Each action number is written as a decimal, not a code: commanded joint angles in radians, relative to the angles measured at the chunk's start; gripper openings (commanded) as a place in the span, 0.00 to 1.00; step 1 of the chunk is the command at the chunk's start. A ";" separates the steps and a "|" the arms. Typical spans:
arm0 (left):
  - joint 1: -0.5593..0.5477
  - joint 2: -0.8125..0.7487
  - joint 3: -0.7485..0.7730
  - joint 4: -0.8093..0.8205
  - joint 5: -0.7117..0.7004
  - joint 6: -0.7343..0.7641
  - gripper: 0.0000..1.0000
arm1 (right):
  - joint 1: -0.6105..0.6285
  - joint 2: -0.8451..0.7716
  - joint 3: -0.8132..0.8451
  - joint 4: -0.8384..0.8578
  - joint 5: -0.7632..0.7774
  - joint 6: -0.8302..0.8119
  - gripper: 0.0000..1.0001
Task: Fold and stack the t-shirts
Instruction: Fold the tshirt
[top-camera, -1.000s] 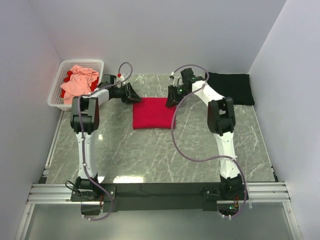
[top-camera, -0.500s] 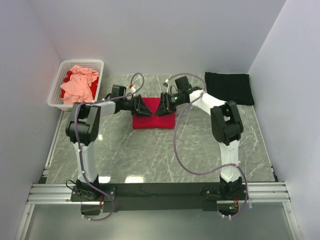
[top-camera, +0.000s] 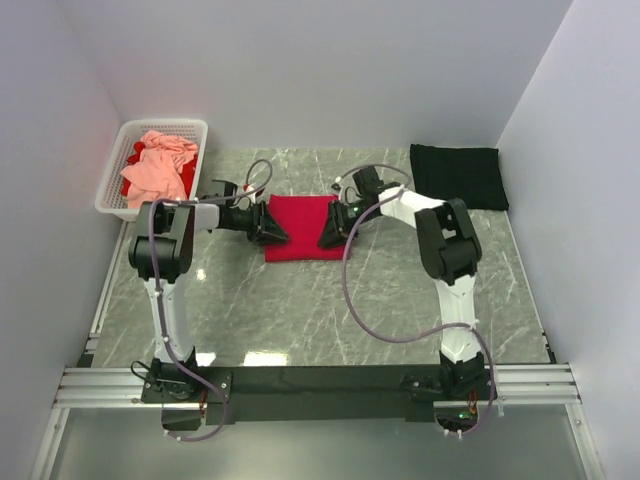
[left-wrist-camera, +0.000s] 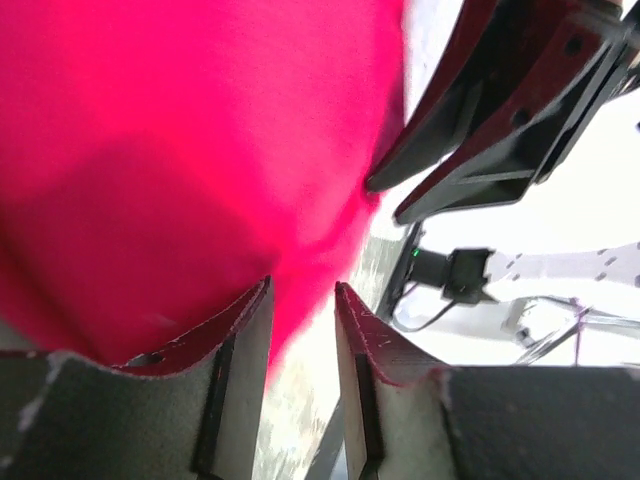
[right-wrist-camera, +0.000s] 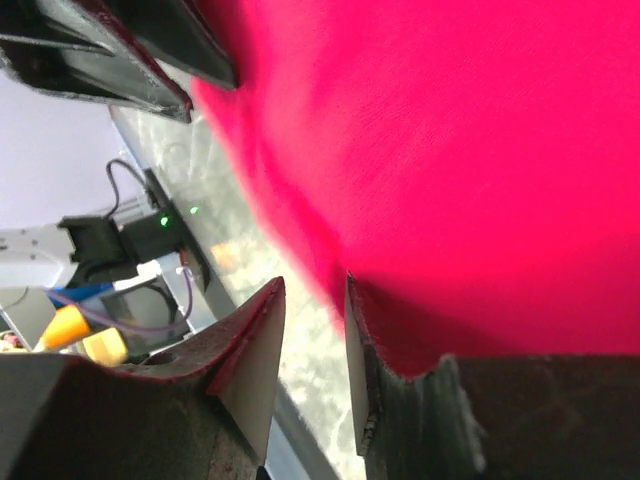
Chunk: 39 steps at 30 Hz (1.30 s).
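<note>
Low at cloth level, the left gripper (left-wrist-camera: 303, 292) has its two fingers drawn to a narrow slit at the left side of the crimson shirt (top-camera: 300, 228). The right gripper (right-wrist-camera: 314, 287) mirrors it at the right side. Red shows through both gaps, but so does stone, so I cannot tell whether either one actually pinches fabric.

The shirt lies as a flat folded rectangle on the counter (top-camera: 300, 310), midway between the side edges and nearer the far edge. A folded black shirt (top-camera: 458, 176) sits in the far right corner. A salmon-pink shirt (top-camera: 158, 165) is heaped in the basket (top-camera: 112, 196) at the far left corner.

The red fold looks finished and probably wants carrying onto the black one. To do that well, both grippers should catch every layer, rise together and level, and hold the cloth lightly taut so the fold stays shut.
</note>
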 joint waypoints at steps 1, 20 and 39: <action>-0.030 -0.180 -0.015 -0.095 0.035 0.161 0.36 | -0.004 -0.213 -0.034 -0.035 0.000 -0.053 0.37; 0.021 0.039 -0.138 0.008 -0.101 -0.025 0.36 | -0.065 0.059 -0.191 0.163 0.004 0.160 0.29; 0.036 0.057 0.328 -0.185 0.118 0.194 0.39 | -0.132 0.031 0.246 -0.082 -0.077 -0.072 0.30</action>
